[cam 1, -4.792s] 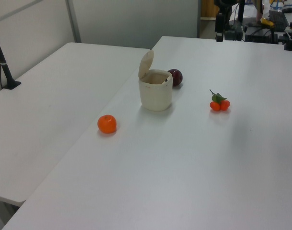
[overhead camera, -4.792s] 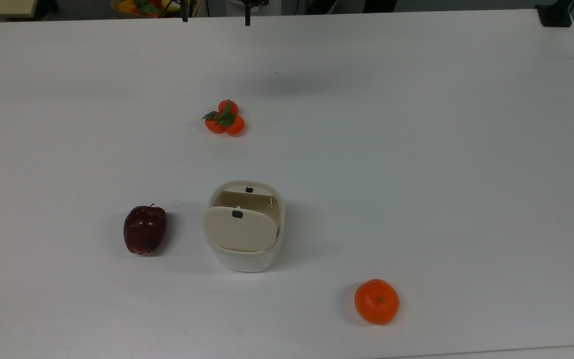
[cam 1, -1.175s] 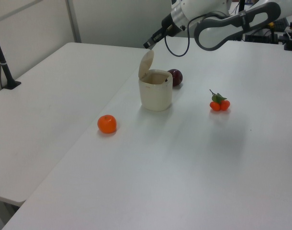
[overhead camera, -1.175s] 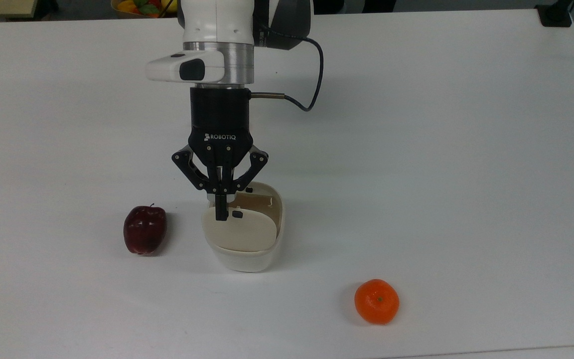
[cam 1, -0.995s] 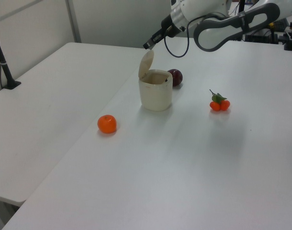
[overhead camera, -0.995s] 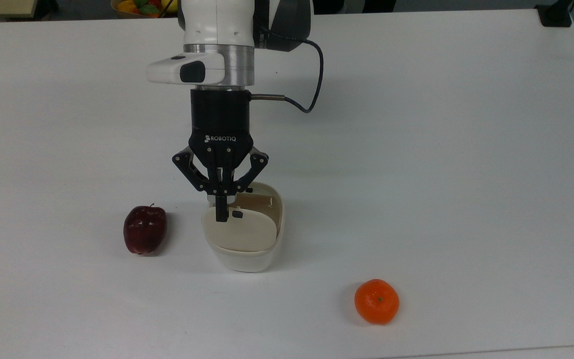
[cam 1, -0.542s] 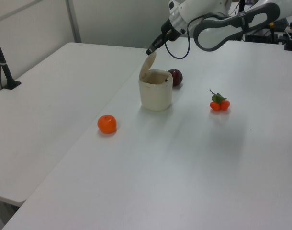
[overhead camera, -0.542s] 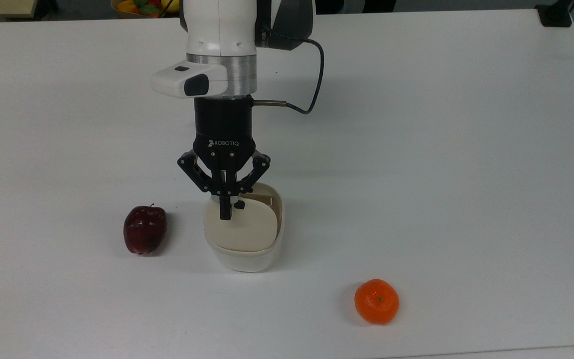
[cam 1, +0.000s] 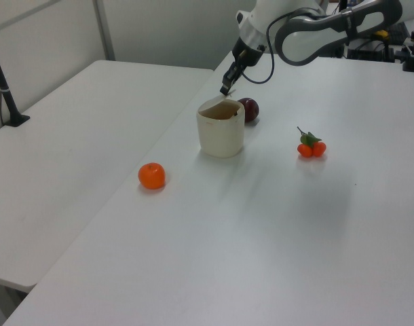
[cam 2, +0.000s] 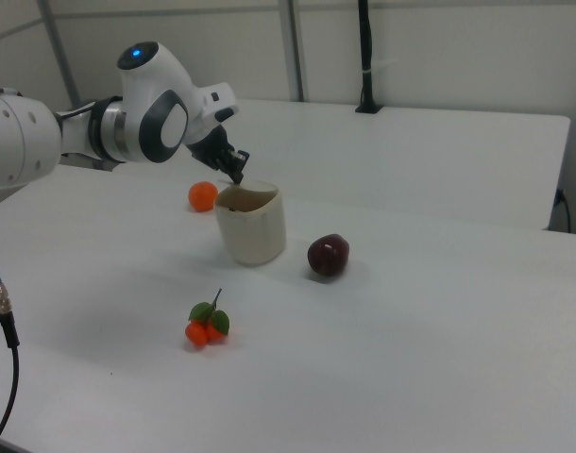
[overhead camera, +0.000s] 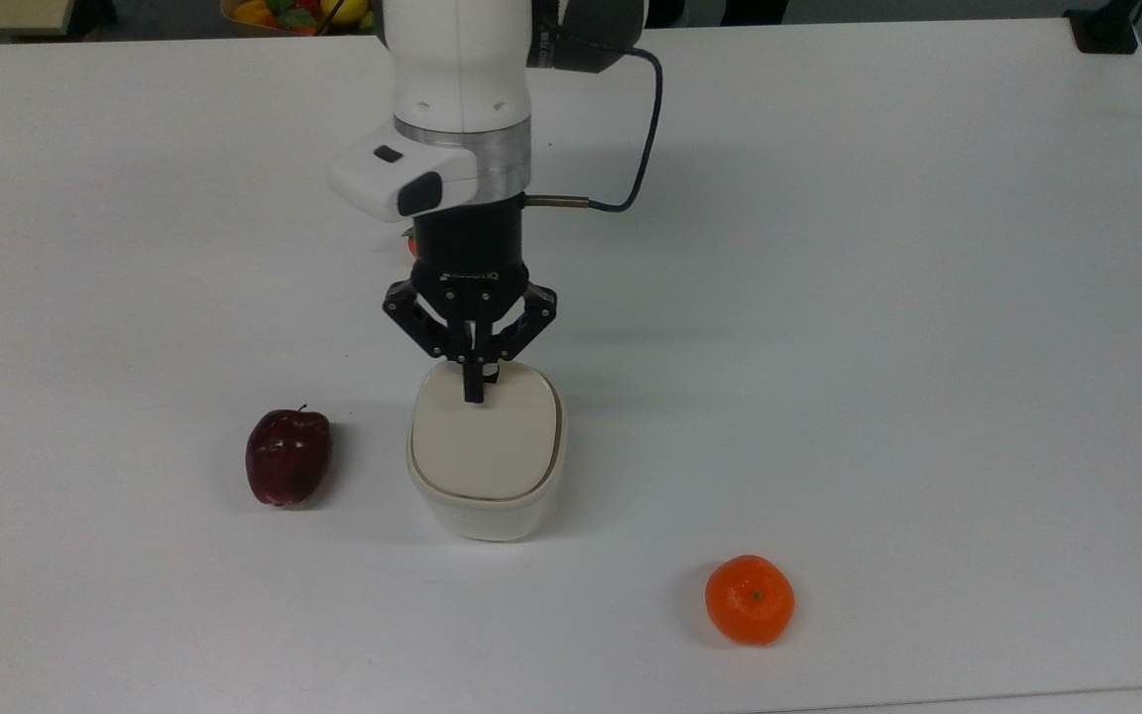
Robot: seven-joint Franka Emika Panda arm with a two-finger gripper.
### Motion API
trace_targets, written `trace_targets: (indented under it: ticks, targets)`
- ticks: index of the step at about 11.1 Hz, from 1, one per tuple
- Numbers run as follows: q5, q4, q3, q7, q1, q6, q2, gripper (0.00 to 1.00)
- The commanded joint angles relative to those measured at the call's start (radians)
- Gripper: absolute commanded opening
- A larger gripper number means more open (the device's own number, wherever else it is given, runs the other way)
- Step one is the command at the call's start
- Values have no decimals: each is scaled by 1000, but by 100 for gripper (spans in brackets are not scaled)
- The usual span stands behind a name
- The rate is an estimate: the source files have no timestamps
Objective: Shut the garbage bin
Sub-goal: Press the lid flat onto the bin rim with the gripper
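Observation:
The cream-white garbage bin (overhead camera: 487, 518) stands mid-table, also seen in the left view (cam 1: 220, 136) and the right view (cam 2: 253, 231). Its beige lid (overhead camera: 485, 441) is still partly raised over the opening. In the left view the lid (cam 1: 212, 104) is tilted, with a wide gap under its raised edge. My gripper (overhead camera: 473, 392) is shut with nothing held, and its fingertips press down on the lid's edge nearest the arm. The gripper (cam 1: 224, 88) reaches the bin from above, and in the right view the gripper (cam 2: 238, 176) sits right at the rim.
A dark red apple (overhead camera: 288, 456) lies close to the bin on the top view's left. An orange (overhead camera: 749, 599) sits toward the front right. A cluster of small oranges with leaves (cam 1: 311, 146) lies under the arm. A black clamp post (overhead camera: 1106, 30) stands at the far right corner.
The arm came in from the far edge, then pushed the upright lid partway down over the opening. In the last half second the lid dropped from nearly upright to partly raised.

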Motion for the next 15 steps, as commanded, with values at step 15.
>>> trace_targets:
  ticks: [15]
  targets:
    - [-2, -44, -8, 22, 26, -87, 32, 0]
